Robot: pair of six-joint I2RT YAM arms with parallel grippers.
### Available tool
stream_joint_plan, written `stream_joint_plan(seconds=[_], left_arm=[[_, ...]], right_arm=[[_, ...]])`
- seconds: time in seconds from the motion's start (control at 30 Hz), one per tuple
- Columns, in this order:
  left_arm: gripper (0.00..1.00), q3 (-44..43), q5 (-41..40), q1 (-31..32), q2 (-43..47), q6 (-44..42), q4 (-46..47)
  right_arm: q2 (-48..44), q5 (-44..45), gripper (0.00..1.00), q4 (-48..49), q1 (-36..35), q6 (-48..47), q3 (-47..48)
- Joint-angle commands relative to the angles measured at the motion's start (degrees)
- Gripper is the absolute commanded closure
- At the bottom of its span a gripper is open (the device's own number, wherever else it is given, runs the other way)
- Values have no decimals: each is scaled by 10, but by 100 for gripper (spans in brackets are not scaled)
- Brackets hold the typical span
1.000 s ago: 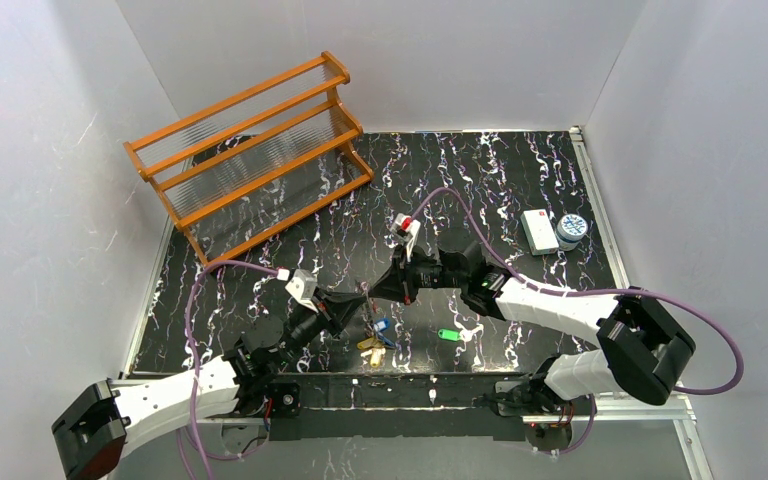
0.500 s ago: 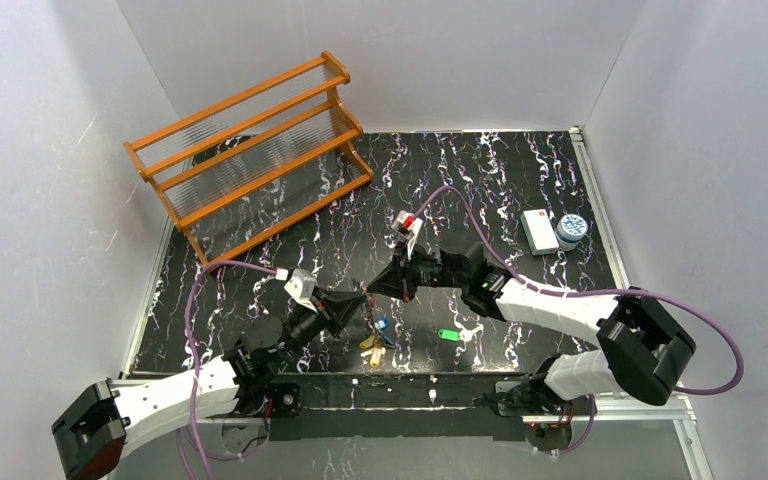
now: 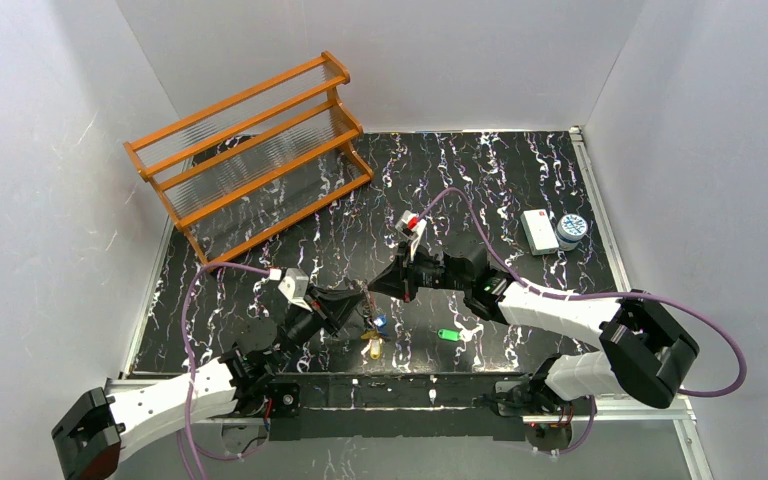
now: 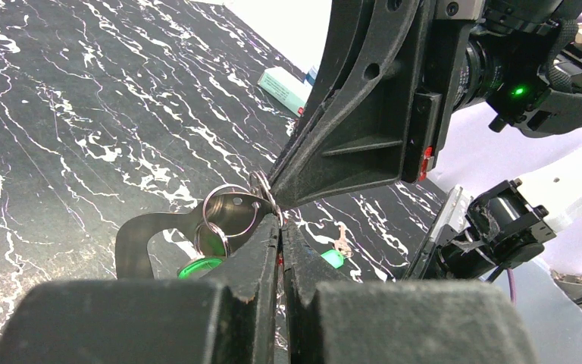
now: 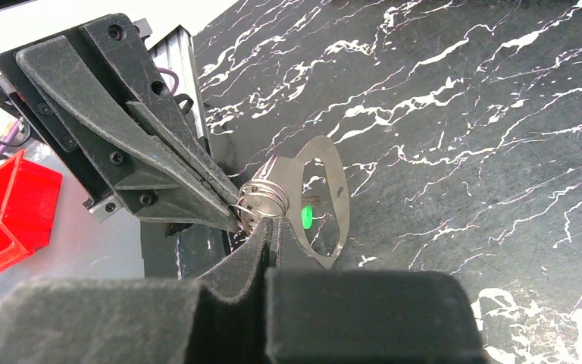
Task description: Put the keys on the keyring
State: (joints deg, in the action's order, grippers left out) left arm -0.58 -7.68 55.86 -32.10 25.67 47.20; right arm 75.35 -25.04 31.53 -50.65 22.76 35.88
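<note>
**Both grippers pinching the ring cluster in mid-air, one key lying loose on the table**

The black white-veined marble table [image 3: 520, 170] is carrying everything. The orange wooden slatted rack [image 3: 250, 150] is standing at its far left corner. The left gripper [image 3: 360, 297] and right gripper [image 3: 376, 287] are meeting tip to tip above the middle of the near edge. Both are showing closed jaws, and each seems to be pinching the small coiled steel split rings [image 5: 261, 199]. A white rectangular box [image 3: 538, 231] and a round blue-and-white tub [image 3: 571, 229] are sitting by the right edge, well apart from the work.

The flat pale-grey metal oval keyring [image 5: 341, 203] is hanging off those split rings, clear of the table, just beside both sets of fingertips. Small keys with plastic tags [image 3: 372, 335] are dangling below the pinch point, with a blue tag [image 3: 380, 322] and a yellow tag [image 3: 370, 346] showing. A green-tagged key [image 3: 447, 335] is lying on the table by the near edge, right of the hanging bunch and apart from it. A bit of a red tag is showing in the hanging bunch.

The step in hand is likely threading at the coil. Whether a coil end is parted is too small to tell. To do it well, one gripper should be anchoring while the other is making only tiny moves. The grippers should be gripping the coil and not the oval, and not pulling apart hard. The dangling keys should be hanging quiet before any slide.
</note>
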Motion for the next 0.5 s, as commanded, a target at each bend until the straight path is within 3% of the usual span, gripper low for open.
stream_joint_plan(seconds=[0.0,0.23,0.3,0.47], left_arm=[[100,35,-6,1,22,14,54],[100,35,-5,1,23,6,57],[100,35,-4,1,21,2,57],[100,32,2,1,18,-6,58]], right_arm=[[1,11,99,8,3,0,-10],[-2,-10,96,18,3,8,-17],[-6,-9,86,20,3,9,-22],[-46,15,51,14,3,1,-36]])
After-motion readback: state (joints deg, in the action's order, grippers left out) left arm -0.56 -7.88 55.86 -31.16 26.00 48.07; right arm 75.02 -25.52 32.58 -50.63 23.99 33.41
